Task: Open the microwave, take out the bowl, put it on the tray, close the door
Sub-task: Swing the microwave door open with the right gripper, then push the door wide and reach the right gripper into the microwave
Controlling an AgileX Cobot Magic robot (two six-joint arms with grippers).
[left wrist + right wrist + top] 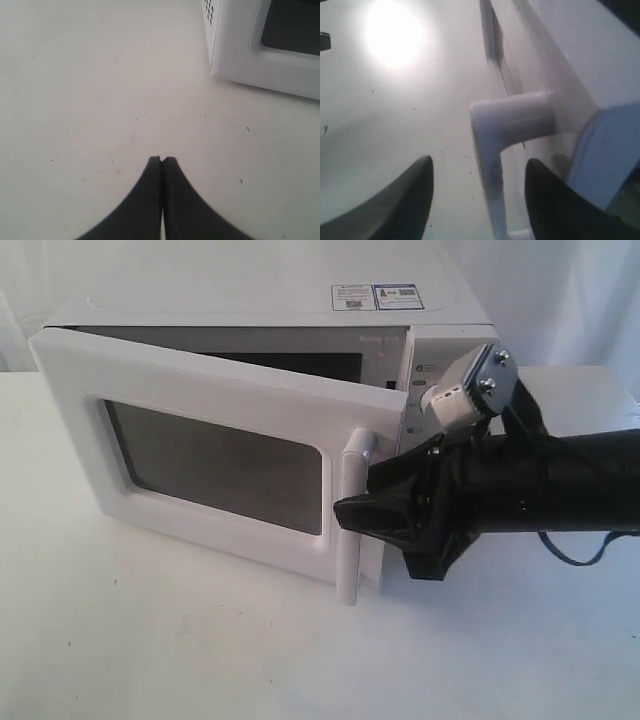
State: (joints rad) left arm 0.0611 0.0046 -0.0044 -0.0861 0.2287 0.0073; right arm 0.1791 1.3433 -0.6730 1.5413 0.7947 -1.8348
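The white microwave (pixel 300 310) stands at the back of the table, its door (pixel 200 380) swung partly open toward the front. My right gripper (pixel 352 512) is open and straddles the door's vertical bar handle (pixel 349 530). In the right wrist view the handle (pixel 492 165) runs between the two dark fingers (pixel 410 195), with a gap on each side. My left gripper (pixel 162 159) is shut with nothing in it, well above the table near the microwave's corner (pixel 235 45). The bowl is hidden and the inside of the oven looks dark.
The white table (pixel 200 640) spreads in front of and beside the microwave. A white curtain hangs behind. The right arm's black body (pixel 560 485) and its cable (pixel 570 552) lie across the right side. No tray shows in any view.
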